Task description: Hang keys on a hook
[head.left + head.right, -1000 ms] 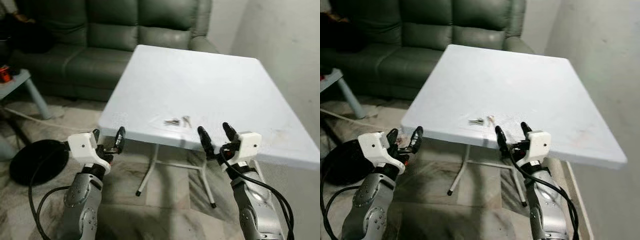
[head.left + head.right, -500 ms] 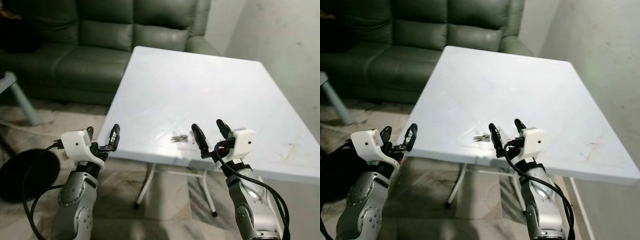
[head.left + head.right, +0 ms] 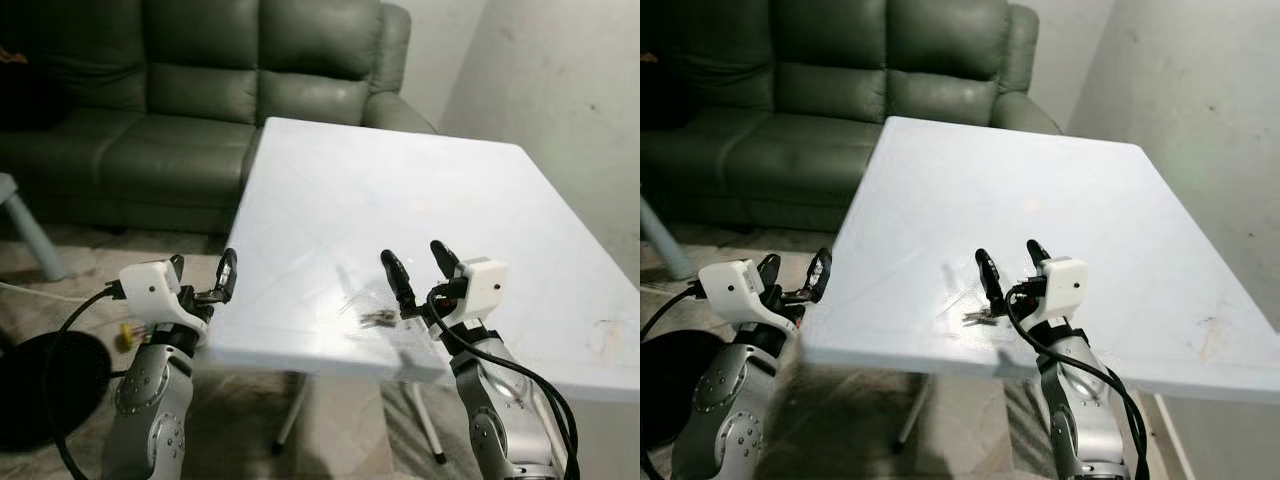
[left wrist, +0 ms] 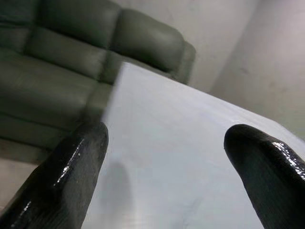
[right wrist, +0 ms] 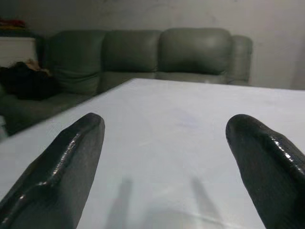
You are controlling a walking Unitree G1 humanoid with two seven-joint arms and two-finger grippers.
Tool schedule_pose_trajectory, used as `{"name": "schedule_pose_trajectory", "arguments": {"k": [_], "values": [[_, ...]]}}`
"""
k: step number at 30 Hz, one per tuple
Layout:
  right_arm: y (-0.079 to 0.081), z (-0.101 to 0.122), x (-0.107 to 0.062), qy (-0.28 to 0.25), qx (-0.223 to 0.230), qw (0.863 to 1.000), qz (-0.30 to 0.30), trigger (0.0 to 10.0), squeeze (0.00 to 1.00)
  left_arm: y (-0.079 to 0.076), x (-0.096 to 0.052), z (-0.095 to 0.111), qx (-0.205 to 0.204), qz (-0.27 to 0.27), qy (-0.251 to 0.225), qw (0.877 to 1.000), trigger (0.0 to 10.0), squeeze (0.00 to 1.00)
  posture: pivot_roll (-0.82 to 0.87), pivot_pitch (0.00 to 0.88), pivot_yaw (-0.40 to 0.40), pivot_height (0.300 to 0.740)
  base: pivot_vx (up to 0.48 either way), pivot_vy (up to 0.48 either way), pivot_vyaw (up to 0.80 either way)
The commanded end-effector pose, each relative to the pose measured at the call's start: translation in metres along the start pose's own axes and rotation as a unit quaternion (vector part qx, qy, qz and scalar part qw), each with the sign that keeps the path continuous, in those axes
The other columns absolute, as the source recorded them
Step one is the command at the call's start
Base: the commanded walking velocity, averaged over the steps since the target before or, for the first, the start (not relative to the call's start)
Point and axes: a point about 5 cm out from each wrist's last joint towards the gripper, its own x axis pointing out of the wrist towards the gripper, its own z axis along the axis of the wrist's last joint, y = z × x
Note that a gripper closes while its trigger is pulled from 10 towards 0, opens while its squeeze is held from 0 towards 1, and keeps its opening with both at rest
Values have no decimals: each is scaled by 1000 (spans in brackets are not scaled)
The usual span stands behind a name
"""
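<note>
A small bunch of metal keys (image 3: 377,319) lies on the white table (image 3: 400,200) close to its near edge. My right gripper (image 3: 420,270) hovers open just above and slightly right of the keys (image 3: 980,317), nothing between its fingers. My left gripper (image 3: 203,277) is open too, held off the table's near left corner well above edge height. In the right wrist view the two black fingers (image 5: 62,162) frame bare tabletop. In the left wrist view the fingers (image 4: 71,176) look across the table's left edge.
A dark green sofa (image 3: 190,90) stands behind and left of the table. A pale wall (image 3: 560,100) runs along the right side. On the floor at the left lie a black round object (image 3: 30,400), a cable and a pale stool leg (image 3: 30,230).
The camera has come closer to the table, so the keys now sit lower in view. My right gripper has advanced over the table's near edge, beside the keys. Both stay open.
</note>
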Motion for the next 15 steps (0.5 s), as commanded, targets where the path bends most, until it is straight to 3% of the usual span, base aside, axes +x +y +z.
{"name": "schedule_pose_trajectory", "arguments": {"k": [1, 7, 15], "values": [[2, 4, 3, -6, 2, 1000, 5, 10000, 0, 1, 1, 4, 21, 2, 0, 1000, 10000, 0, 43, 0, -84, 715, 0, 0, 0], [-1, 1, 2, 12, -7, 1000, 19, 10000, 0, -7, -3, -2, 44, -28, 11, 999, 10000, 0, 42, 0, -83, 715, 0, 0, 0], [-15, 2, 4, 41, -56, 996, 51, 10000, 0, -29, -16, -21, 64, -93, 44, 993, 10000, 0, 41, 0, -84, 715, 0, 0, 0]]}}
